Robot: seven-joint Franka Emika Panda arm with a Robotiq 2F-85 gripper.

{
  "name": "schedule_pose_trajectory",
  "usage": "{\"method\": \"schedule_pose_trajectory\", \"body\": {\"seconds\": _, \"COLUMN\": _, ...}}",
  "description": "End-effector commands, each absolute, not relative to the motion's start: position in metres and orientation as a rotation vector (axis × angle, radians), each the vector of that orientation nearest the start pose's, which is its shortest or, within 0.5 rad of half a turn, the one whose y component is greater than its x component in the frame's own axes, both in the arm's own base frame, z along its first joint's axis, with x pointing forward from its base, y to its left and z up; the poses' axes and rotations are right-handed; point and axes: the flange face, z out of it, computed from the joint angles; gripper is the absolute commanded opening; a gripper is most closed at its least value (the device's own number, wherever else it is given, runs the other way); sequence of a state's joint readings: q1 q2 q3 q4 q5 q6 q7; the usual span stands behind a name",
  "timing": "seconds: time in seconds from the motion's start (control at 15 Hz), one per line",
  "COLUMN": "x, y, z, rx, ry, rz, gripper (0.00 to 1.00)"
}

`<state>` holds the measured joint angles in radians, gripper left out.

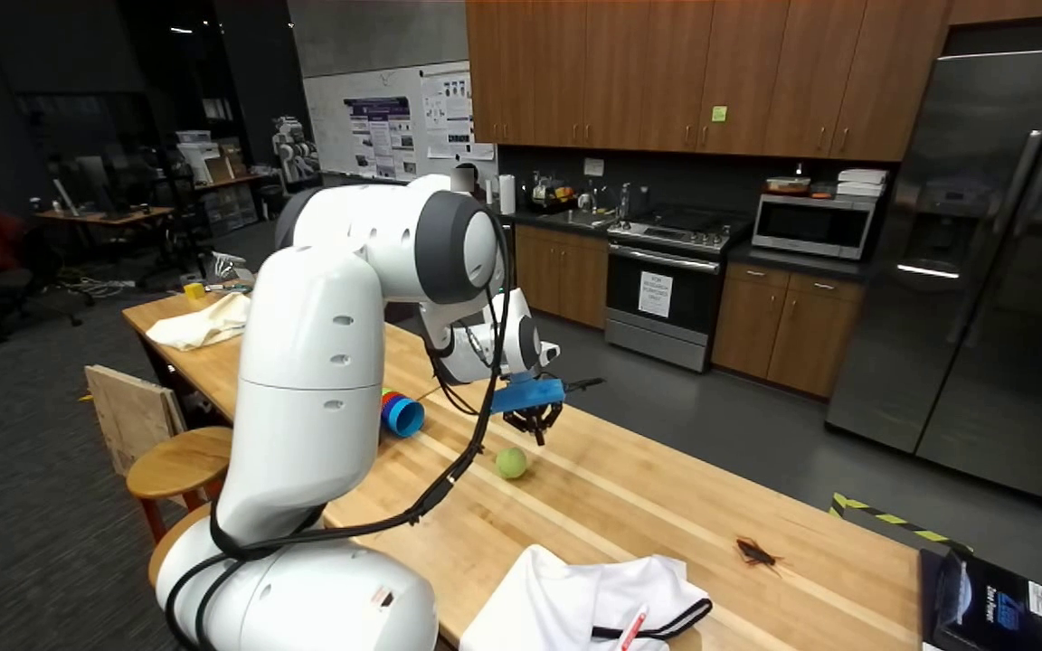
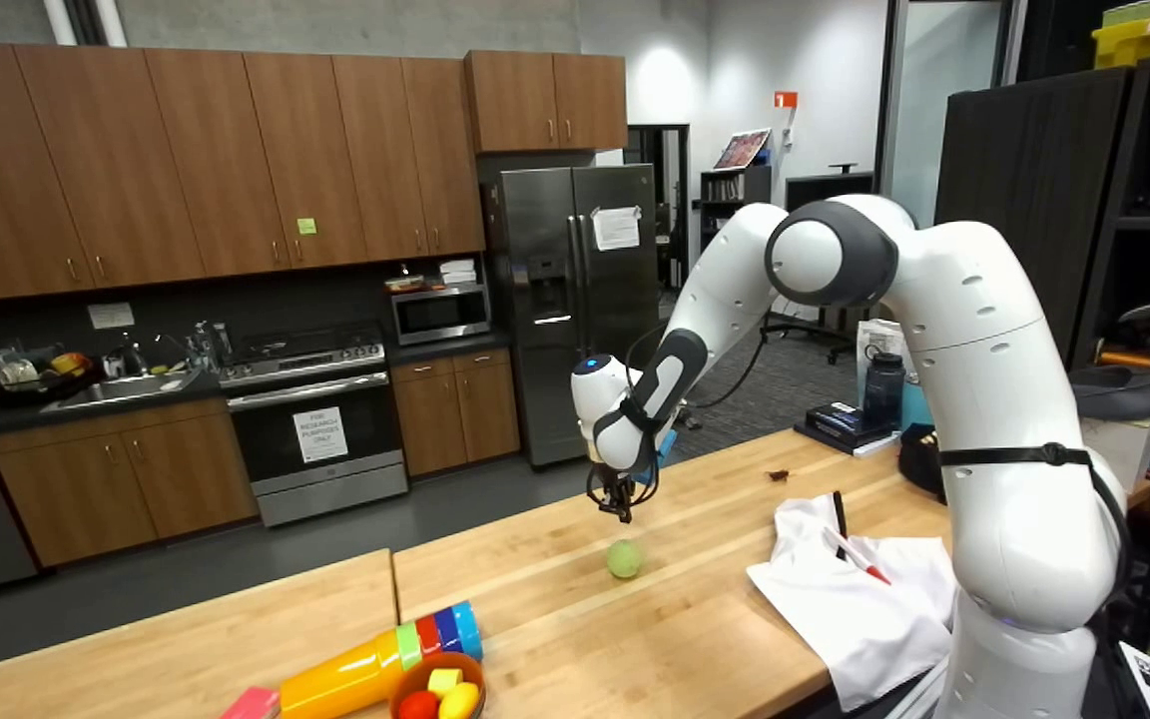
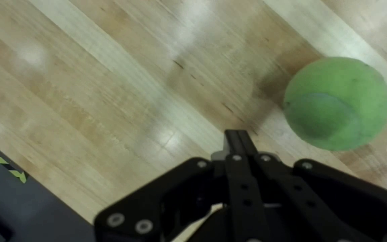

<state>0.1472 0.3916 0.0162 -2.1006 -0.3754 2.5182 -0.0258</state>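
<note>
A green tennis ball (image 3: 338, 104) rests on the light wooden table (image 3: 79, 101), to the right of my gripper (image 3: 235, 131) in the wrist view. The two black fingertips meet, with nothing between them. Both exterior views show the gripper (image 1: 539, 438) pointing down above the tabletop, close to the ball (image 1: 511, 463) but apart from it. In an exterior view the ball (image 2: 624, 559) appears just below the gripper (image 2: 624, 515). No part of the ball is hidden in the wrist view.
Colourful stacked cups (image 2: 365, 669) lie beside a bowl of toy pieces (image 2: 398, 689). A white cloth (image 1: 557, 597) with a red-and-white pen (image 1: 633, 627) is near the arm's base. Farther along sit a dark insect-like object (image 1: 757, 551), a black box (image 1: 996, 606) and a bottle (image 2: 882, 391).
</note>
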Motion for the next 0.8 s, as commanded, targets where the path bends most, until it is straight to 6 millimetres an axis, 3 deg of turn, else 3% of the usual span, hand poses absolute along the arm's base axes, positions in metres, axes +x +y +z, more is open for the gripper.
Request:
{"method": "schedule_pose_trajectory", "body": {"seconds": 0.0, "x": 0.584, "y": 0.077, "z": 0.239, "rx": -3.34, "ry": -0.689, "rz": -0.071, "gripper": 0.0}}
{"method": "schedule_pose_trajectory", "body": {"seconds": 0.27, "x": 0.579, "y": 0.065, "z": 0.236, "rx": -3.41, "ry": -0.524, "rz": 0.057, "gripper": 0.0}}
{"method": "schedule_pose_trajectory", "body": {"seconds": 0.33, "x": 0.557, "y": 0.039, "z": 0.231, "rx": -3.405, "ry": -0.473, "rz": 0.108, "gripper": 0.0}}
{"method": "schedule_pose_trajectory", "body": {"seconds": 0.73, "x": 0.52, "y": 0.007, "z": 0.212, "rx": -3.396, "ry": -0.301, "rz": 0.319, "gripper": 0.0}}
